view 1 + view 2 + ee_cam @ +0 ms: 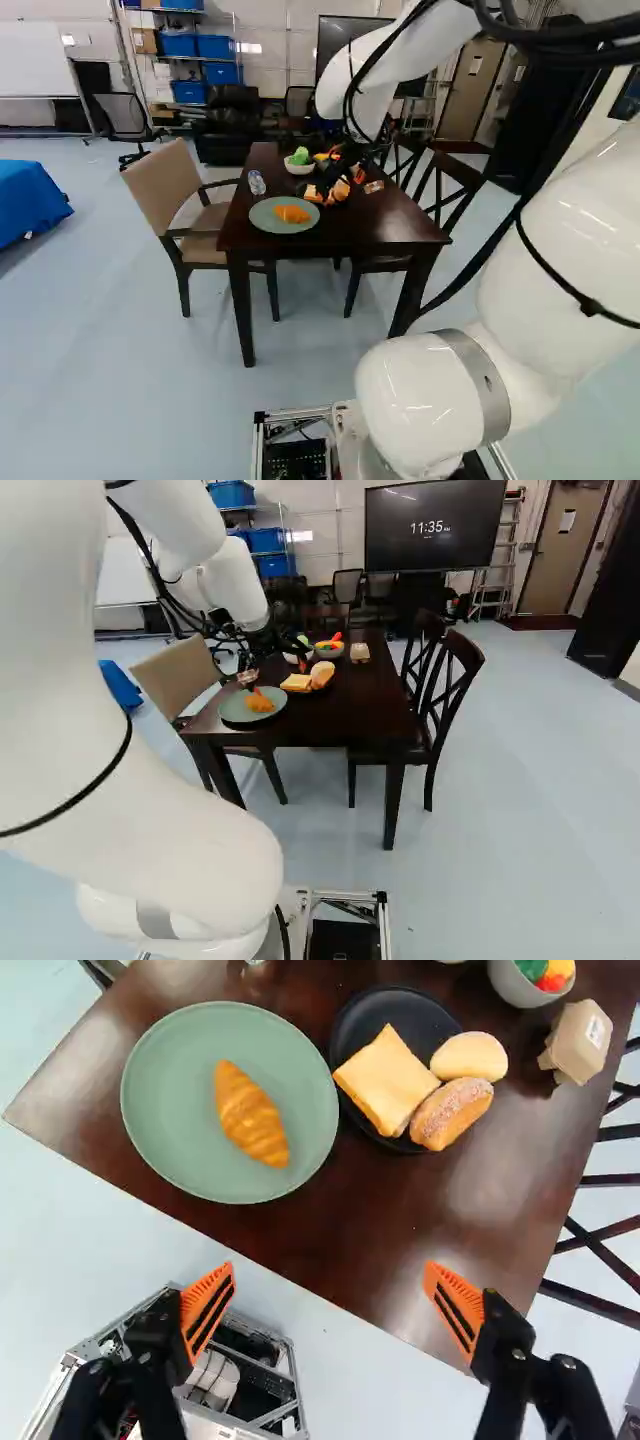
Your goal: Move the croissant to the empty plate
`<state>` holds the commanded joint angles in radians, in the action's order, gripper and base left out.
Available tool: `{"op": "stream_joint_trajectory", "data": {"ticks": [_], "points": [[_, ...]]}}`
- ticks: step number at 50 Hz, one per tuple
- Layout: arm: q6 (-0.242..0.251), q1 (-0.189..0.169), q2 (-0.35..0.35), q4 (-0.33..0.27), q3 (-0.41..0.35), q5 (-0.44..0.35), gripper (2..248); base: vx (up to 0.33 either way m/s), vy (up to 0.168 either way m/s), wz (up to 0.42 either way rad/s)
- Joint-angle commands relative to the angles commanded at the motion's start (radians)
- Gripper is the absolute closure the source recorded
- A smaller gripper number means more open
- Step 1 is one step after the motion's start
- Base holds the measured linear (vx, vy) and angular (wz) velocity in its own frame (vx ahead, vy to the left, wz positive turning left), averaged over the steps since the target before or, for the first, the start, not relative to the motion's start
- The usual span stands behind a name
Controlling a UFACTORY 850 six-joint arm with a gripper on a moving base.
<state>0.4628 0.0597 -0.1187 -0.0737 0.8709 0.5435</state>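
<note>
The black gripper (278, 676) hangs over the table's near end in the right base view. Its orange-padded fingers stand wide apart in the wrist view, where the gripper (332, 1305) has nothing between them. Ahead of it the croissant (251, 1115) lies on the sage-green plate (160, 1130), touching no other food. This plate (262, 220) and croissant (292, 213) also show in the left base view. Beside it, a black plate (365, 1020) bears a square bread slice (387, 1080), a pale bun (470, 1056) and a sugared roll (452, 1112).
On the dark table (400, 1230) stand a bowl of colourful food (520, 985) and a small cardboard carton (578, 1042). A bottle (257, 183) stands near the green plate. A beige chair (165, 190) is on one side, dark wooden chairs (455, 680) on the other.
</note>
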Motion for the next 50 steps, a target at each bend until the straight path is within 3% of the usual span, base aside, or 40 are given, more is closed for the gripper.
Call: {"op": "stream_joint_trajectory", "data": {"ticks": [37,50], "points": [[0.000,-0.147,-0.144,0.000,-0.129,0.000,3,0.000,0.000,0.000],[-0.002,-0.147,-0.144,0.000,-0.131,-0.005,3,0.000,0.000,0.000]]}}
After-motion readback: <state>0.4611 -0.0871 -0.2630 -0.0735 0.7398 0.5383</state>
